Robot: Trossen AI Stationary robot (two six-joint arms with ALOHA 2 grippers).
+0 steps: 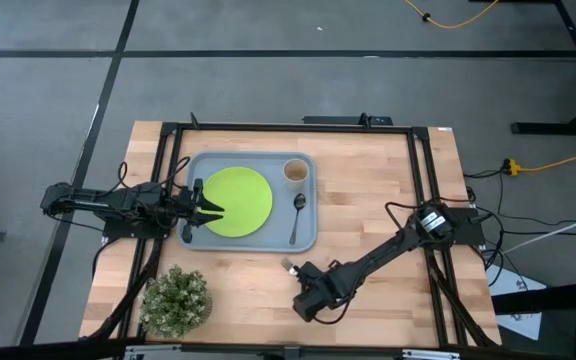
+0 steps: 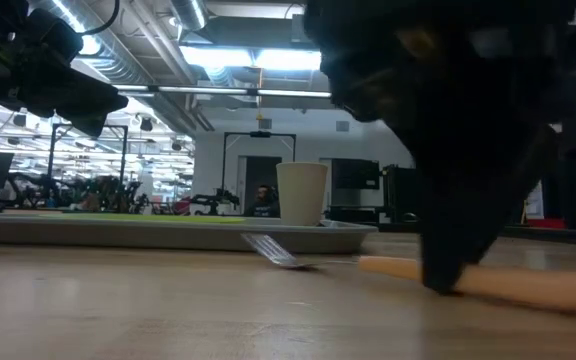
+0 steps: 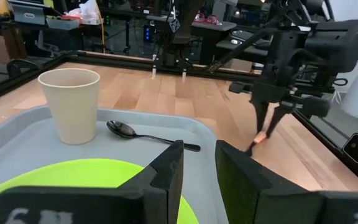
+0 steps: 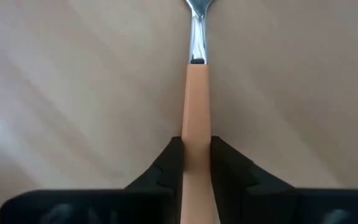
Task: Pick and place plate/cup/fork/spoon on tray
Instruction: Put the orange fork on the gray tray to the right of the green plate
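The grey-blue tray [image 1: 310, 236] lies left of the table's middle, toward the far side. On it rest the lime-green plate [image 1: 238, 200], the beige cup [image 1: 296, 171] standing upright at its far right corner, and the dark spoon [image 1: 297, 215] lying flat beside the plate. The fork [image 1: 290, 267] lies on the wood near the tray's near right corner, tines toward the tray. My right gripper [image 4: 196, 163] is shut on its orange handle. My left gripper [image 3: 197, 168] hovers over the plate's left part, open and empty. My right gripper pinches the fork's orange handle [image 4: 196, 134] by its two long sides between the two fingers [image 4: 166, 171], back from the silver tines [image 4: 197, 7]. The fingers come from above, pointing down. The fork is level at the tabletop, with the handle [image 2: 393, 266] along the wood.
A potted green plant [image 1: 176, 300] stands at the table's near left corner. Black frame rails [image 1: 420, 190] run along the table's left, right and far sides. Bare wood [image 1: 368, 180] lies to the right of the tray.
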